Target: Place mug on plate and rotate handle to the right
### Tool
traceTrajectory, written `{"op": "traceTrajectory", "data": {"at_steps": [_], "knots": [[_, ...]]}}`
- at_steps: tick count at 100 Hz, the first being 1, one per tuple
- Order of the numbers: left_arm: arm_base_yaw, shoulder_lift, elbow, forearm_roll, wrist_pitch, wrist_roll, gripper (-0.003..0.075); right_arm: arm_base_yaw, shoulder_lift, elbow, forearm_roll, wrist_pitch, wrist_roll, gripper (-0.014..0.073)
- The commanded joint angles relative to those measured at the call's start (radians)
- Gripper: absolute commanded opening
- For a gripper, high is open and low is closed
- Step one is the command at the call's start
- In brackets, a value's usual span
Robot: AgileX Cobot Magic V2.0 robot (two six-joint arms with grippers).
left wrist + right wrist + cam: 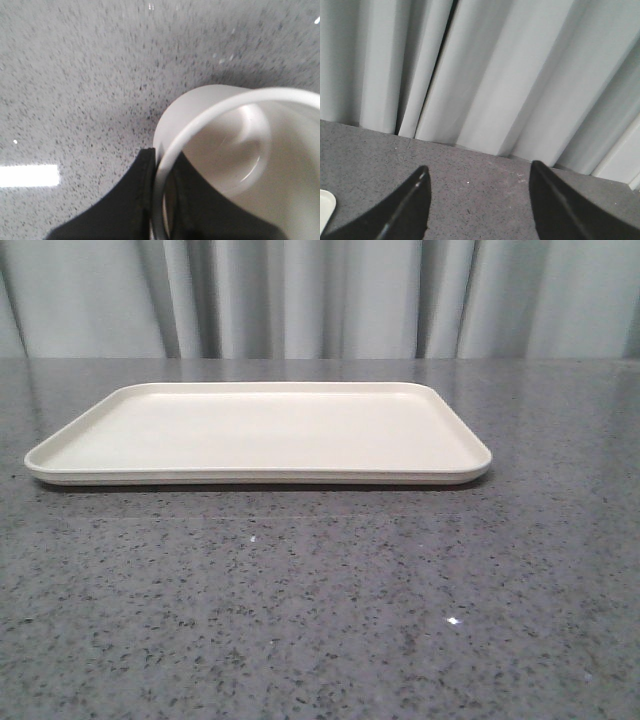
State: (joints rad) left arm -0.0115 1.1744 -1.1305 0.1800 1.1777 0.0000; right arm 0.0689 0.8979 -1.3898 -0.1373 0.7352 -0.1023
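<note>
The cream-white plate (260,430) lies on the grey speckled table, bare on top. The white mug (240,150) shows only in the left wrist view, seen from above into its hollow. My left gripper (161,165) is shut on the mug's rim, one black finger outside the wall and one inside. The handle is hidden. My right gripper (477,177) stands open over bare table with nothing between its fingers. A corner of the plate (326,210) sits off to one side of it. Neither gripper nor the mug appears in the front view.
Grey curtains (320,295) hang behind the table's far edge. The speckled tabletop (320,610) stretches in front of the plate. A bright light reflection (27,176) lies on the table near my left gripper.
</note>
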Motion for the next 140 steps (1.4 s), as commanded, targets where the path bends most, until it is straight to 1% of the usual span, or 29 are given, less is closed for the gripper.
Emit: {"op": "traceTrajectory", "data": {"at_steps": [1,11,23,35,42,56,70,82,96,128,140], "knots": [[0.003,-0.025,-0.098,-0.02,-0.003,0.008,-0.0008,-0.001,-0.004,-0.029,-0.007,-0.071,-0.004,0.0446],[0.003,-0.025,-0.17,-0.061,0.021,0.016,-0.0008,-0.001,-0.004,-0.029,-0.007,-0.064,-0.004,0.0446],[0.003,-0.025,-0.273,-0.18,0.025,0.053,-0.0009,-0.001,-0.004,-0.029,-0.007,-0.056,-0.004,0.0446],[-0.037,-0.005,-0.383,-0.202,0.024,0.057,-0.0009,-0.001,-0.004,-0.029,-0.007,-0.051,-0.004,0.0446],[-0.084,0.022,-0.449,-0.204,0.026,0.057,-0.0009,-0.001,-0.004,-0.029,-0.007,-0.048,-0.004,0.0446],[-0.21,0.1,-0.568,-0.197,0.035,0.057,-0.0014,-0.001,-0.004,-0.029,-0.007,-0.044,-0.004,0.0446],[-0.328,0.18,-0.646,-0.16,0.04,0.051,-0.002,-0.001,-0.004,-0.029,-0.007,-0.034,-0.004,0.0446],[-0.416,0.26,-0.696,-0.121,0.034,0.045,-0.002,-0.001,-0.004,-0.029,-0.007,-0.028,-0.004,0.0446],[-0.477,0.35,-0.728,-0.084,0.034,0.045,-0.002,-0.001,-0.004,-0.029,-0.007,-0.025,-0.004,0.0446],[-0.519,0.504,-0.734,-0.091,-0.002,0.045,-0.002,-0.001,-0.004,-0.029,-0.007,-0.023,-0.004,0.0446],[-0.526,0.544,-0.734,-0.119,-0.029,0.052,-0.002,-0.001,-0.004,-0.029,-0.007,-0.018,-0.004,0.0446]]}}
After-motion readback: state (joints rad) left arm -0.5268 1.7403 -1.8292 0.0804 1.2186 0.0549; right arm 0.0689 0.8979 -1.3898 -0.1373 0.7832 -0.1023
